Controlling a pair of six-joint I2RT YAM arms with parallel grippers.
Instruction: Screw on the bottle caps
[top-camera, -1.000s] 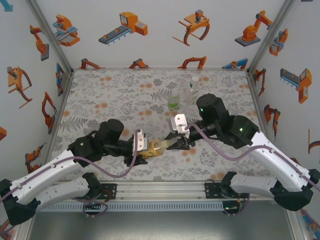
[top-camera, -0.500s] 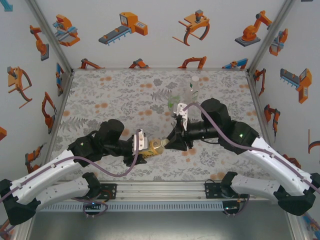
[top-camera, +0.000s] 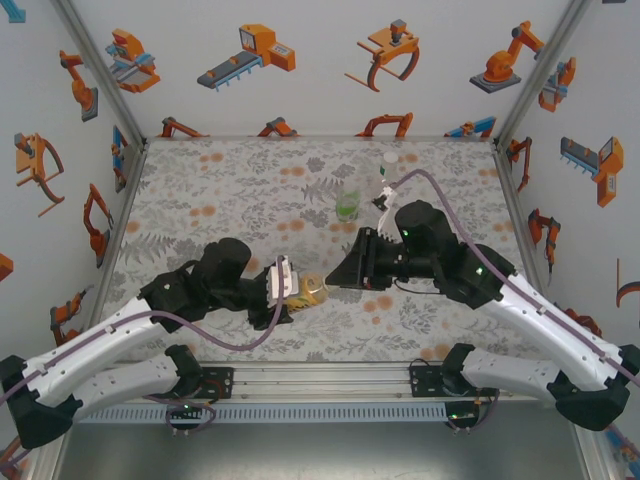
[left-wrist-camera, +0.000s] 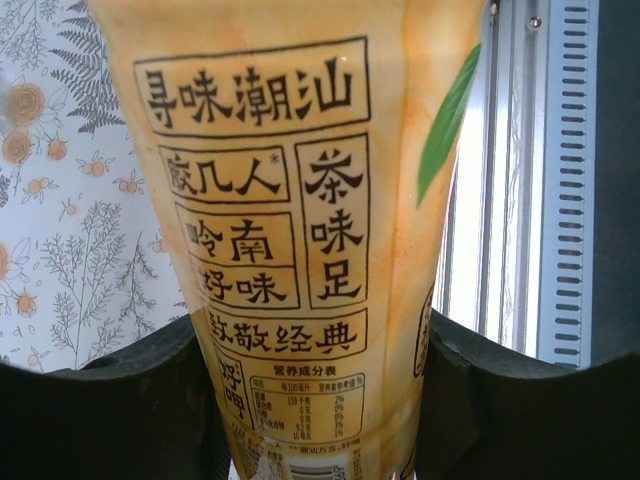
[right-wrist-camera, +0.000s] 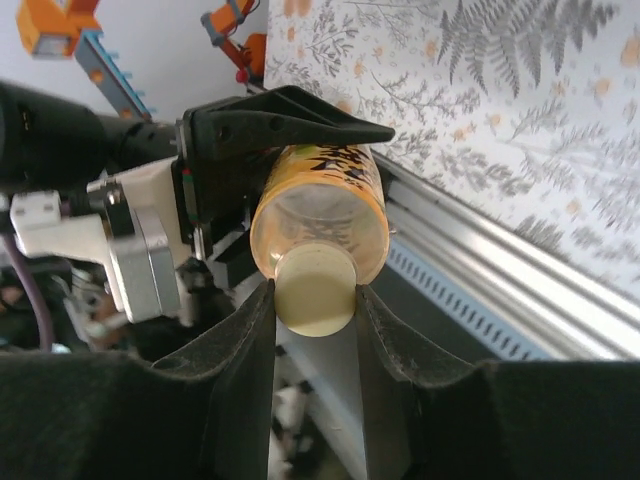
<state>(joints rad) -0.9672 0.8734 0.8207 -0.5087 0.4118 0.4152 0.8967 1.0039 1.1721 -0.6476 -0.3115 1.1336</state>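
Observation:
The amber bottle (top-camera: 310, 291) with its yellow label (left-wrist-camera: 290, 200) is tilted, mouth end higher, above the table's front middle, and my left gripper (top-camera: 290, 293) is shut on its body. Black pads (left-wrist-camera: 120, 400) press both sides of the label. The bottle's mouth faces the right arm in the right wrist view. A pale bottle cap (right-wrist-camera: 314, 292) sits on that mouth, and my right gripper (right-wrist-camera: 314, 300) is shut on it, one finger (right-wrist-camera: 245, 340) on each side. The amber bottle (right-wrist-camera: 320, 215) shows behind the cap, held by the left gripper (right-wrist-camera: 290, 125). The right gripper (top-camera: 335, 280) meets the bottle end-on.
A short green bottle (top-camera: 347, 207) stands at mid-table behind the grippers. A clear bottle (top-camera: 389, 168) stands further back to its right, partly behind the right arm's cable. The metal rail (right-wrist-camera: 480, 260) along the table's near edge runs just below the grippers.
The right wrist has rolled about the cap's axis, its white camera mount swinging from beside the bottle up and back. The left gripper and amber bottle stayed in place.

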